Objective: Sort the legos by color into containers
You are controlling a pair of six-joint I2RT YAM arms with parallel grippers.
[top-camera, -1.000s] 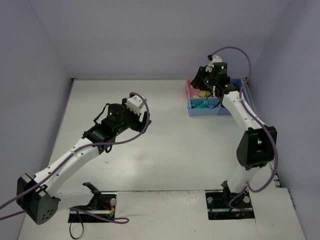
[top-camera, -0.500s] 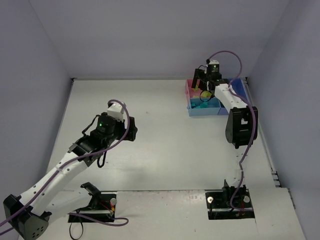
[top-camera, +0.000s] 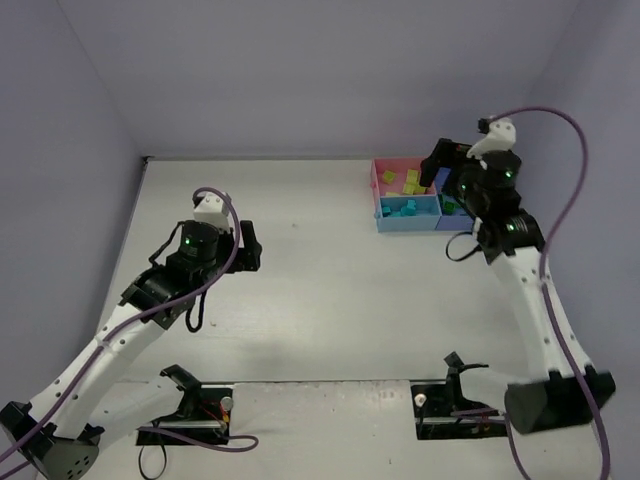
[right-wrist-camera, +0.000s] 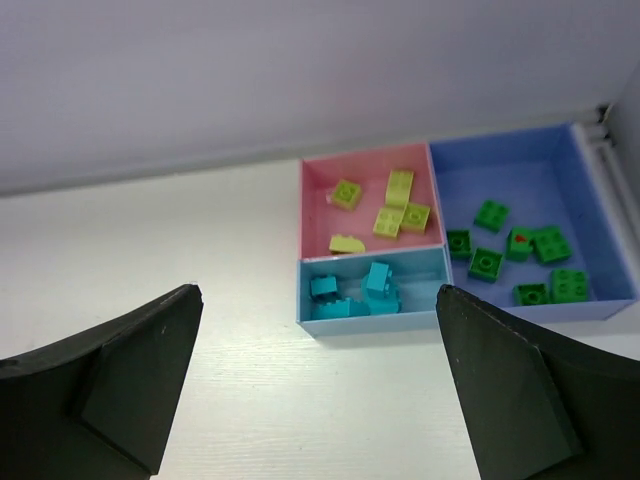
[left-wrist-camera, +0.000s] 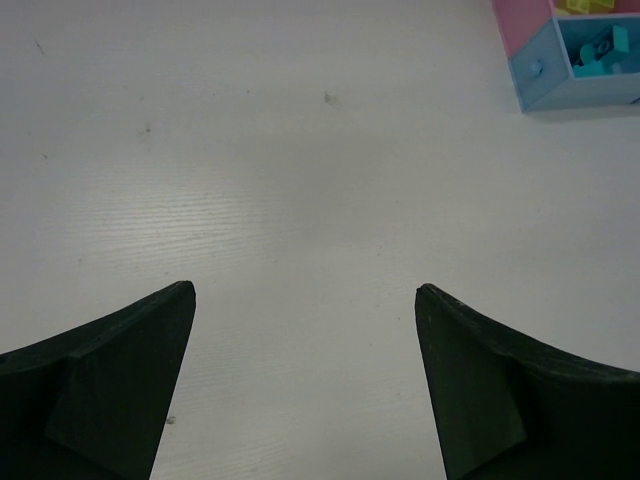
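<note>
The three joined containers stand at the table's back right: a pink tray (right-wrist-camera: 320,205), a light blue tray (right-wrist-camera: 370,320) and a larger dark blue tray (right-wrist-camera: 500,170). Several yellow-green legos (right-wrist-camera: 390,222) lie in the pink one, cyan legos (right-wrist-camera: 378,280) in the light blue one and green legos (right-wrist-camera: 485,263) in the dark blue one. My right gripper (right-wrist-camera: 318,290) hangs open and empty above the trays' near side; from above it (top-camera: 445,165) hides part of the dark blue tray. My left gripper (left-wrist-camera: 305,287) is open and empty over bare table, far left of the trays (left-wrist-camera: 545,85).
The back wall rises just behind the trays, and the table's right edge rail (right-wrist-camera: 605,125) runs beside the dark blue tray. Purple cables loop off both arms (top-camera: 560,150). The arm bases (top-camera: 190,415) sit at the near edge.
The right gripper opened and rose higher and moved to the right. The left arm pulled back toward the near left and its jaws spread wider.
</note>
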